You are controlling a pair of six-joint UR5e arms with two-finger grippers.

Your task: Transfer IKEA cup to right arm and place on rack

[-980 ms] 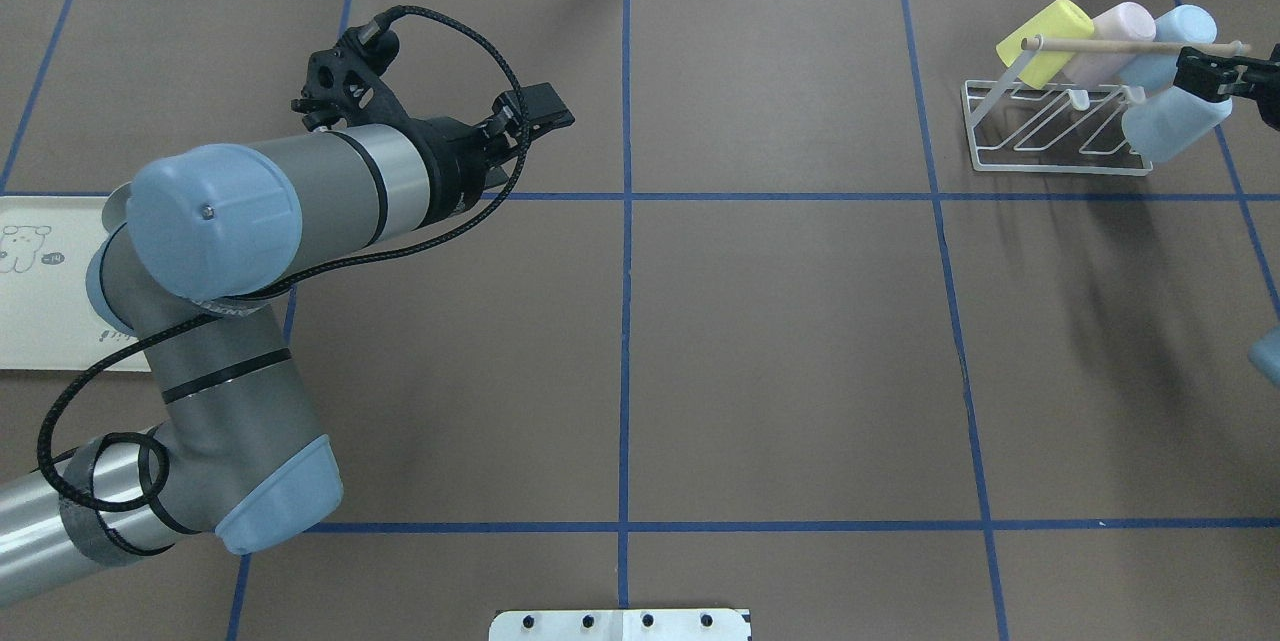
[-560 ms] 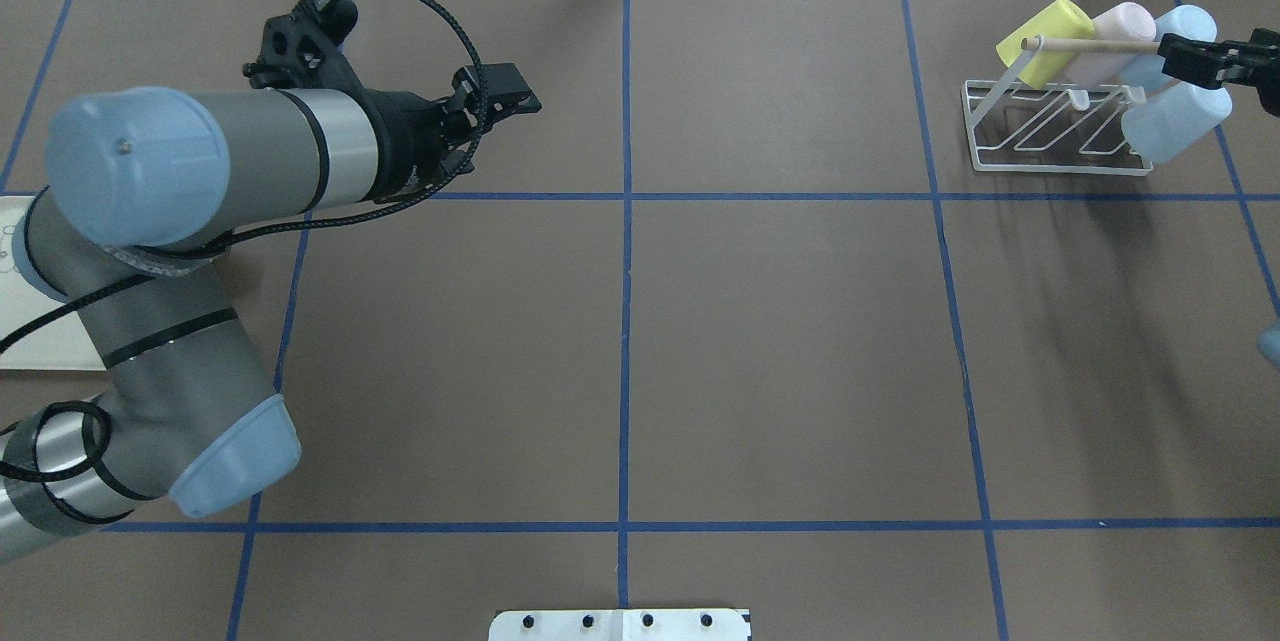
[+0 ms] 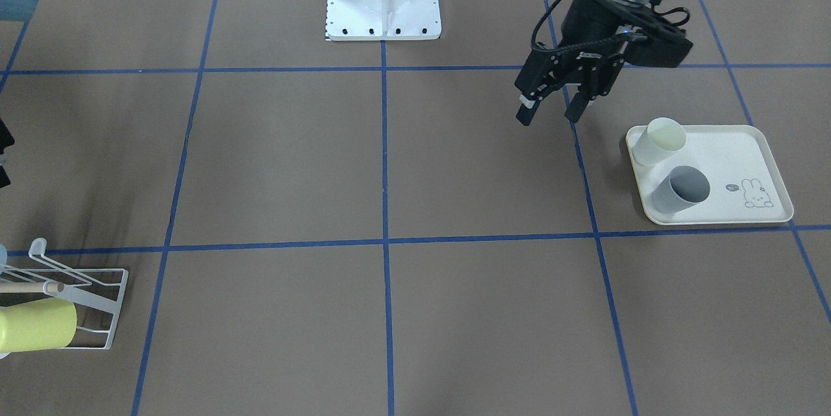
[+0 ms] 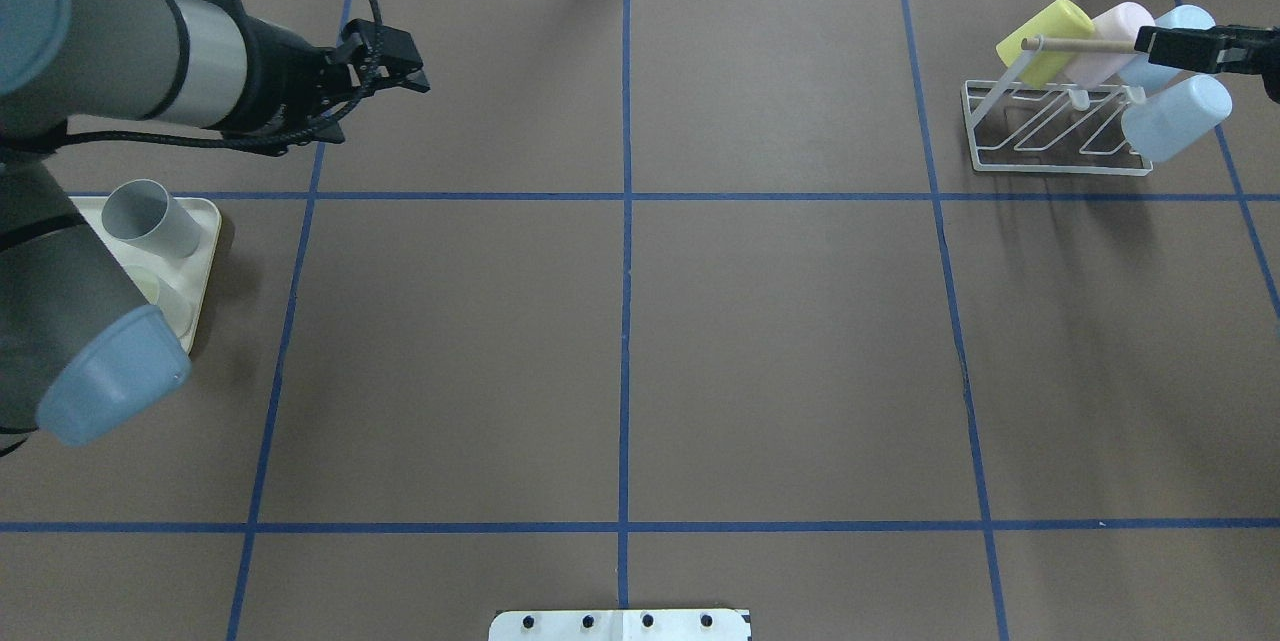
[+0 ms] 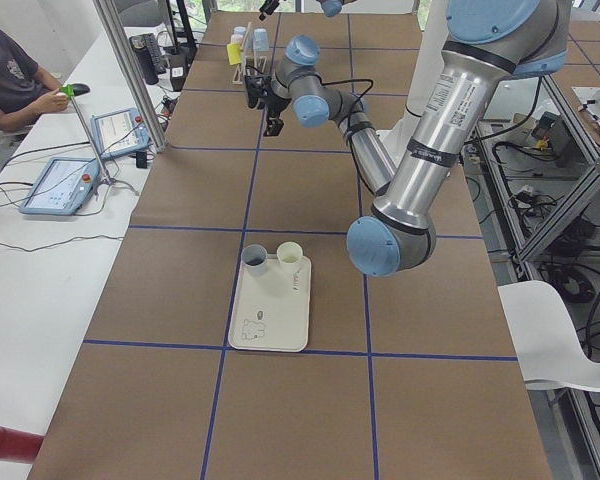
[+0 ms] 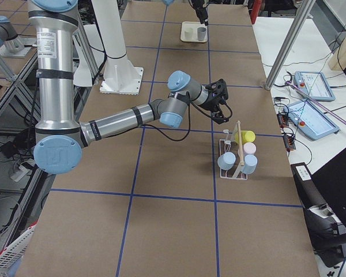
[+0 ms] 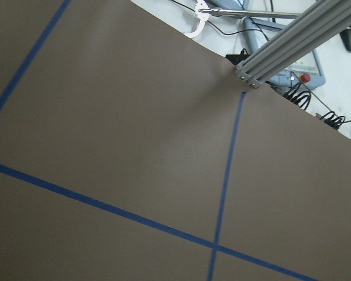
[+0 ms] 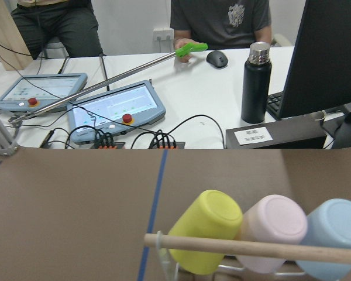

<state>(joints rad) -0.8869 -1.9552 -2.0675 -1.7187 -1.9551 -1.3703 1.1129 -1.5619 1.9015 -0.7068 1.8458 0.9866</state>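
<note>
The brown worktop point(image 3: 285, 163) is carrying a cream tray point(image 3: 766, 163) at the robot's left end and the white wire rack point(image 4: 1050, 166) at its right end, well apart. The rack is already holding four cups tilted on its prongs, among them a light-blue cup point(image 4: 1177, 118) at the end. Two more are standing mouth-up on the tray, just beside each other: a cream cup point(image 3: 659, 141) and a grey cup point(image 3: 678, 190). They are looking like light, stiff plastic with smooth, possibly slippery walls, so pinching across the rim or mid-wall is probably going to serve best. The left gripper point(image 3: 549, 116) is hovering over bare worktop near the tray, its fingers spread wide and holding nothing, clear of the cream cup, the nearer one. The right gripper point(image 4: 1150, 43) is hanging by the rack's dowel, touching no cup. Its fingers are appearing parted and empty.
</note>
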